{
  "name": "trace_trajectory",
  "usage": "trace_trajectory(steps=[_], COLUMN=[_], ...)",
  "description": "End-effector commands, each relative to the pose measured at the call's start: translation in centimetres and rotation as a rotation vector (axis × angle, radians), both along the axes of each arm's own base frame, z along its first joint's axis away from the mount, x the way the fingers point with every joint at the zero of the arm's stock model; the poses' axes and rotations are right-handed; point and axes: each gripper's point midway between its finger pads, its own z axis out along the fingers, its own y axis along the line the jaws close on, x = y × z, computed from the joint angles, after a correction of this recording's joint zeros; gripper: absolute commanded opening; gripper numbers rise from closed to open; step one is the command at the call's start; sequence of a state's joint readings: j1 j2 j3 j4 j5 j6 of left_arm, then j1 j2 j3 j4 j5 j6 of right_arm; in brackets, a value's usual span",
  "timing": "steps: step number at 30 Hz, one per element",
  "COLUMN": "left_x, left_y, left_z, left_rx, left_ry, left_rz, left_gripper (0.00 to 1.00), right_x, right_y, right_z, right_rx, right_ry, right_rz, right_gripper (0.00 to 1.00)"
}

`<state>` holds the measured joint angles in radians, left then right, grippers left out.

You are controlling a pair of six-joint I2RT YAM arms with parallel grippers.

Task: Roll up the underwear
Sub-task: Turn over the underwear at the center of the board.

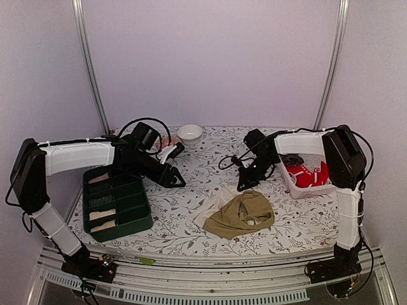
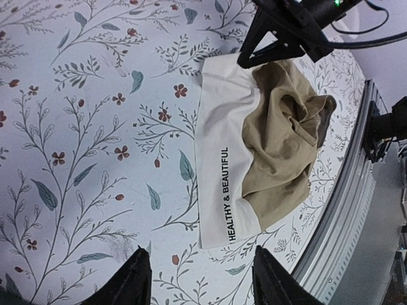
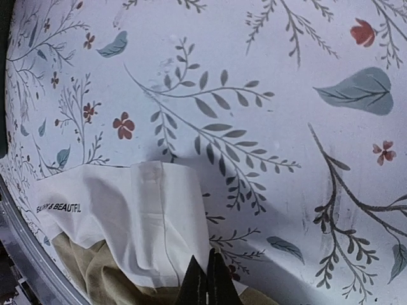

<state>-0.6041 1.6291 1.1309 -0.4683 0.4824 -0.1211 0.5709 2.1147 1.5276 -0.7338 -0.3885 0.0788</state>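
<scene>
Sitting at the far left, the green divided tray (image 1: 124,232) holds cream rolls (image 1: 102,215) in its compartments, so it looks like the place for finished pieces. Just right of it, the left gripper (image 1: 173,176) hangs over the floral tablecloth (image 1: 181,213) with its fingers apart and nothing between them. It points toward the garment, probably so it can help flatten or roll it. A small white bowl (image 1: 189,132) stands at the back edge, away from the work.

The khaki underwear (image 1: 245,213) lies crumpled in the middle, near the front edge and not yet rolled. Its cream waistband (image 2: 219,159), printed "HEALTHY & BEAUTIFUL", is spread flat on the side toward the left arm.

The right gripper (image 3: 206,283) is down at the garment's far edge with its fingers pressed together over the waistband's corner. I cannot tell whether they pinch any cloth. If they do, the hold would serve to tug the piece straight.

At the far right, a white basket (image 1: 311,192) holds a red garment (image 1: 308,175), apparently waiting its turn.
</scene>
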Motion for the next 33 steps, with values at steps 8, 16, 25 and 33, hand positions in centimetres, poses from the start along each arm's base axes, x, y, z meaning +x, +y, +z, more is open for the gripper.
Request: trace_trajectory(steps=[8, 16, 25, 33], left_x=[4.1, 6.2, 4.6, 3.3], left_y=[2.0, 5.6, 5.8, 1.6], left_z=[4.5, 7.8, 6.3, 4.3], left_rx=[-0.049, -0.078, -0.037, -0.06], left_ry=[-0.163, -0.269, -0.278, -0.219], left_rz=[0.158, 0.263, 0.169, -0.02], left_gripper=[0.53, 0.52, 0.68, 0.63], right_x=[5.6, -7.0, -13.0, -9.2], right_y=[4.9, 5.8, -2.4, -1.6], right_z=[23.1, 28.8, 12.8, 9.7], right_rx=[0.359, 0.539, 0.257, 0.192], right_ry=[-0.45, -0.439, -0.107, -0.069], right_rz=[0.047, 0.283, 0.049, -0.097], right_gripper=[0.0, 0.0, 0.57, 0.56])
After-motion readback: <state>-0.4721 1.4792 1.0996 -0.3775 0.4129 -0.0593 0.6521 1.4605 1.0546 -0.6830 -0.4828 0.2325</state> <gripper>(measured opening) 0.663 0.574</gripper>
